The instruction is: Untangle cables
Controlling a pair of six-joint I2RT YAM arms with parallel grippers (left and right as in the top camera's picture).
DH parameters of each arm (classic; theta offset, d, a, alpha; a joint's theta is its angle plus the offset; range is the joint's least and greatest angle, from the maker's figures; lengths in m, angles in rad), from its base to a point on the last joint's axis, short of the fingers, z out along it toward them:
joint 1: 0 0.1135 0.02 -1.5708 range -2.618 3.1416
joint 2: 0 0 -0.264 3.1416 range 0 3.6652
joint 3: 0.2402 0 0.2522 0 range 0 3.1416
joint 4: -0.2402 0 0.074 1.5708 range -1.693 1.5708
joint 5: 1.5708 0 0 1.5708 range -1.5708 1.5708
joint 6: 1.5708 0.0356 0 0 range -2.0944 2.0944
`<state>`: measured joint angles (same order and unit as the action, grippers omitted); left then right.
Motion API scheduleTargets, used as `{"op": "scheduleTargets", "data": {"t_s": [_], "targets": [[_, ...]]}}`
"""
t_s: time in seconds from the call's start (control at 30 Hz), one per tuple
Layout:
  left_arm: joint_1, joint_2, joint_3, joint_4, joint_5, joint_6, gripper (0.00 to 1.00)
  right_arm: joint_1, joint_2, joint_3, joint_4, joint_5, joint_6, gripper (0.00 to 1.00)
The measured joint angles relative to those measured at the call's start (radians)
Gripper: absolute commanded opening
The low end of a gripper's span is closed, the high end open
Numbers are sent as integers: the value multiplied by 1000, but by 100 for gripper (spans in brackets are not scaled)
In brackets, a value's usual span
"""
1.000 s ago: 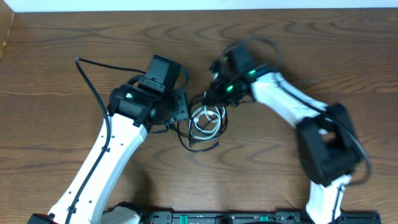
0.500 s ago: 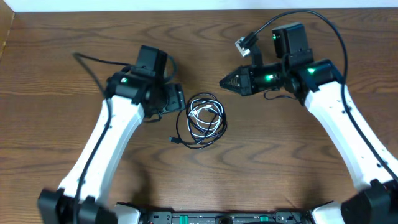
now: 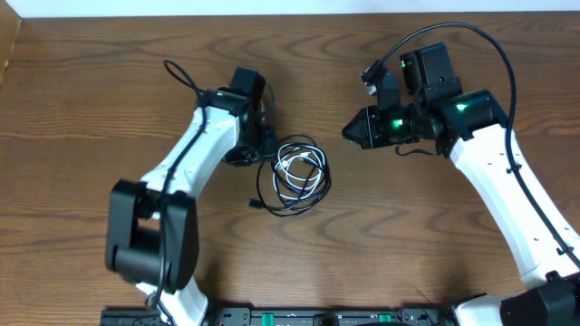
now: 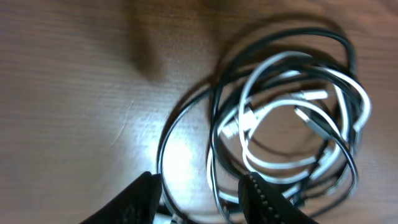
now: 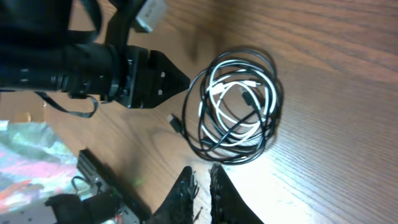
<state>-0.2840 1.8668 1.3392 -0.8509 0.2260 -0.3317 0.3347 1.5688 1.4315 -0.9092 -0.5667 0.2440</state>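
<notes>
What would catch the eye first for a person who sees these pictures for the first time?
First, the tangled coil in the middle of the wooden table: a black cable wound together with a white cable. Then the open left hand at the coil's left edge, and the shut right hand, apart from it on the other side.
</notes>
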Motion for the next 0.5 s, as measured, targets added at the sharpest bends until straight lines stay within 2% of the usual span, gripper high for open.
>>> {"op": "scheduleTargets", "data": {"t_s": [0.17, 0.3, 0.5], "targets": [[0, 66, 0, 47, 12, -1, 36, 0, 0, 0, -2, 26, 0, 12], [0, 82, 0, 68, 8, -26, 28, 0, 0, 0, -4, 31, 0, 13], [-5, 106, 0, 80, 8, -57, 26, 0, 0, 0, -10, 42, 0, 13]]}}
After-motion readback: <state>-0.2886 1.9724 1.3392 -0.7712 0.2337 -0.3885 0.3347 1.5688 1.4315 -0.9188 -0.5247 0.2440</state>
